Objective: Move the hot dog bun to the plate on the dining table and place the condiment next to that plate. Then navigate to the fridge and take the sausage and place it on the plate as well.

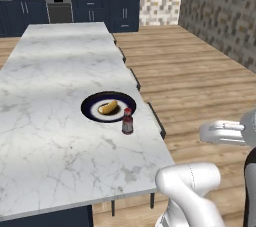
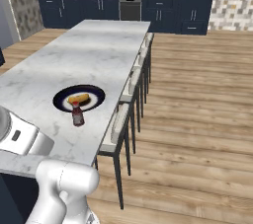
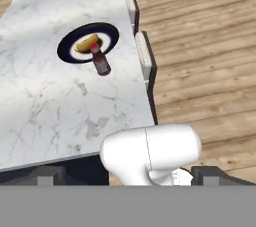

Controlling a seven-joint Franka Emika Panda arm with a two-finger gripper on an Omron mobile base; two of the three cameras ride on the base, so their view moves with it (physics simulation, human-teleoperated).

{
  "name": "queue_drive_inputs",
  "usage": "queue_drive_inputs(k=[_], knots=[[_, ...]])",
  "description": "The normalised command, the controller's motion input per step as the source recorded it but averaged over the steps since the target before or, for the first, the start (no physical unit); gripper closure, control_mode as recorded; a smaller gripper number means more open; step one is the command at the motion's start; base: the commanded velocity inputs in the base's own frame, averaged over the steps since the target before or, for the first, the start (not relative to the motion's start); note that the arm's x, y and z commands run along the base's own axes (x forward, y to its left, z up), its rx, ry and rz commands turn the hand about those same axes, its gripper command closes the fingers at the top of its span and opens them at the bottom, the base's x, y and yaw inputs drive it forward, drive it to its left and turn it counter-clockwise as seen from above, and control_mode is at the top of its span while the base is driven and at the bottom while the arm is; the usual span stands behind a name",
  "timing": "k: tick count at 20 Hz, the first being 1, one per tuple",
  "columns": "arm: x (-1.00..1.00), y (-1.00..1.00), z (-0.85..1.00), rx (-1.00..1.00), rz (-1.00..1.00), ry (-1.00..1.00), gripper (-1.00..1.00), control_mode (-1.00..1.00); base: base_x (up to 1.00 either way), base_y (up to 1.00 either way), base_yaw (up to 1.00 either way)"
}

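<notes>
From my remote seat I look over a long marble tabletop (image 1: pixel 55 136) with wooden floor (image 1: pixel 200 81) to its right. Reading from the left: one dark-rimmed plate (image 1: pixel 90 102) lies near the tabletop's right edge, and one hot dog bun (image 1: pixel 108 106) rests on its white middle, which I judge settles the first part of the job. Just right of it and a little nearer to me stands one condiment bottle (image 1: pixel 127 121), upright, red-capped and dark-bodied, close against the plate's rim; I cannot tell whether they touch. That spot fits the instruction to set it beside the plate, not on it.

Farther right, stools (image 2: pixel 121 119) are tucked along the tabletop's edge; I can make out at least three in the right base view.

My end effector (image 3: pixel 128 176) hangs back from the tabletop, well apart from plate and bottle, its two dark fingertips (image 3: pixel 47 175) spread wide with nothing between them. I take this as readiness to drive off, since the sausage remains to be fetched from the fridge.

One plate, one bun, one bottle.
</notes>
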Motion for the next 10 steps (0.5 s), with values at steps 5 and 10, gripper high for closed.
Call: queue_drive_inputs(k=[5, 10], knots=[[0.00, 0.00, 0.00, 0.00, 0.00, 0.00, -1.00, 1.00, -0.49, 0.40, 0.26], [0.00, 0.00, 0.00, 0.00, 0.00, 0.00, -1.00, 1.00, -0.69, 0.55, 0.37]])
